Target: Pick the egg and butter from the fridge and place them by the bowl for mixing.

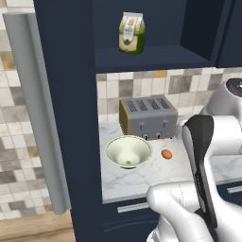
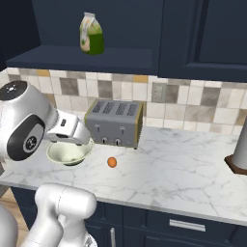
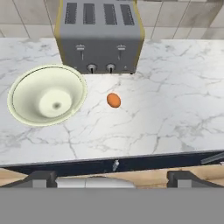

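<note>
The egg (image 3: 113,100), a small orange-brown oval, lies on the marble counter (image 3: 175,113) just right of the bowl (image 3: 47,94), a short gap apart. The same egg (image 1: 166,154) and the pale cream-green bowl (image 1: 128,151) sit in front of the toaster; from the right they are the egg (image 2: 112,162) and the bowl (image 2: 70,153), which my arm partly covers. My gripper (image 3: 114,178) is open and holds nothing; it hangs back from the counter's front edge and looks down on the egg. The butter is out of view. The fridge's grey door (image 1: 33,113) handle stands at the far left.
A grey four-slot toaster (image 1: 148,116) stands against the tiled wall behind the bowl. A green-and-white carton (image 1: 131,33) sits on the dark navy shelf above. A grey cone-shaped object on a brown base (image 2: 239,149) stands at the counter's far right. Drawers run below the counter.
</note>
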{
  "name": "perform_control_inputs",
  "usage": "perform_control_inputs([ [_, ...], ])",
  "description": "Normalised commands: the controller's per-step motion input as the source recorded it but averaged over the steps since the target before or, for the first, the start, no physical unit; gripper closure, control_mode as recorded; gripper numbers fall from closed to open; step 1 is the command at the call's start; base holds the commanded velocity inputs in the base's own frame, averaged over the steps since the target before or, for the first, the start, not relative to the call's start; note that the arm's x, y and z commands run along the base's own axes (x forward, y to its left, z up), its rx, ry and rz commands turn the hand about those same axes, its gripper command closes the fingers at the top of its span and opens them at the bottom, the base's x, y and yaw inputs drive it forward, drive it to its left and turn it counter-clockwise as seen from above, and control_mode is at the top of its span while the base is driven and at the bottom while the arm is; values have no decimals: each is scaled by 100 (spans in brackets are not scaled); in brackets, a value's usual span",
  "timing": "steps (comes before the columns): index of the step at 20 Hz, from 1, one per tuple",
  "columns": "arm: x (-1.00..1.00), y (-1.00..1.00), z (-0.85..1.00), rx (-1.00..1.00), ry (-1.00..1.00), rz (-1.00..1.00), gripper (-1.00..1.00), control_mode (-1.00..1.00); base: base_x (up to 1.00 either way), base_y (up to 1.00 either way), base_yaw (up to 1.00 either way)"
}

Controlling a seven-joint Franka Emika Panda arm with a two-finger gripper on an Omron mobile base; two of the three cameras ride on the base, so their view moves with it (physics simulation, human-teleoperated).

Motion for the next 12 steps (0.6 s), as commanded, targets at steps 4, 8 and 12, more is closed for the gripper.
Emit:
perform_control_inputs([
  [4, -6, 7, 36, 0, -5, 0, -100, -100, 0, 0, 0],
  [8, -25, 12, 35, 0, -2, 0, -100, -100, 0, 0, 0],
  [12, -26, 5, 24, 0, 0, 0, -100, -100, 0, 0, 0],
])
